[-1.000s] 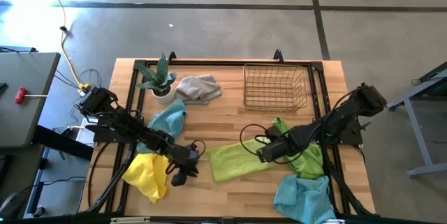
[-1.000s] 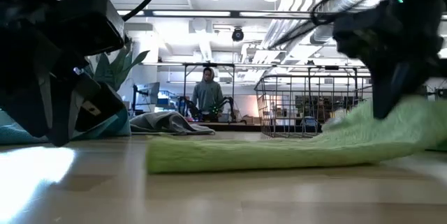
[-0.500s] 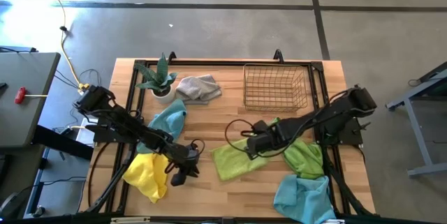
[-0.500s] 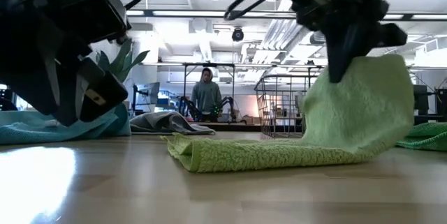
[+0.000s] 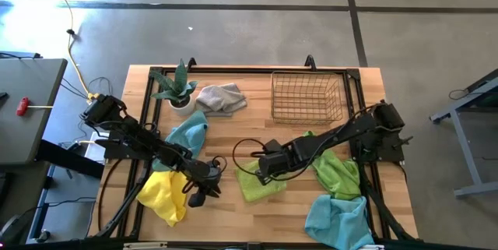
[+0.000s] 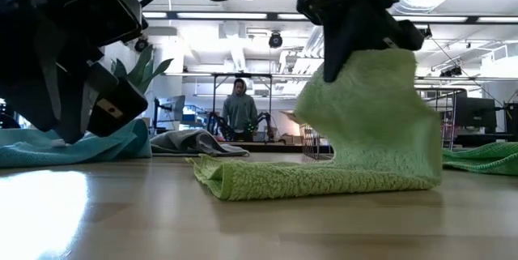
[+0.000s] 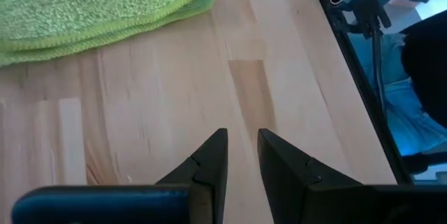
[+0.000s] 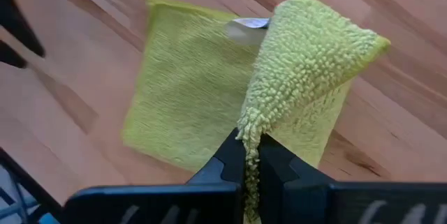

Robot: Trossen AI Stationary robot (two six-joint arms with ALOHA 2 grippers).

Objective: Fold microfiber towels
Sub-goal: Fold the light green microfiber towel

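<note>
Pinching one edge of a lime green towel (image 5: 255,181), the right gripper (image 5: 263,169) holds that edge lifted above the rest of the cloth, which lies flat on the bench (image 5: 233,137) near the middle. The right wrist view shows the fingers (image 8: 234,155) pressed together on the raised flap, the flat part of the towel spreading away beyond them. What the coming move seems to turn on is this: the free far edge lies ahead of the fingers, toward the left arm's side, so the flap looks set to be carried over in that direction until edge meets edge.

The left gripper (image 5: 199,195) waits low over bare wood just beside the towel's near edge – fingers slightly apart, holding nothing – closer to that edge than the right arm's base is. A yellow towel (image 5: 165,194) lies beside the left arm – untouched, as is the second green towel (image 5: 339,174).
</note>
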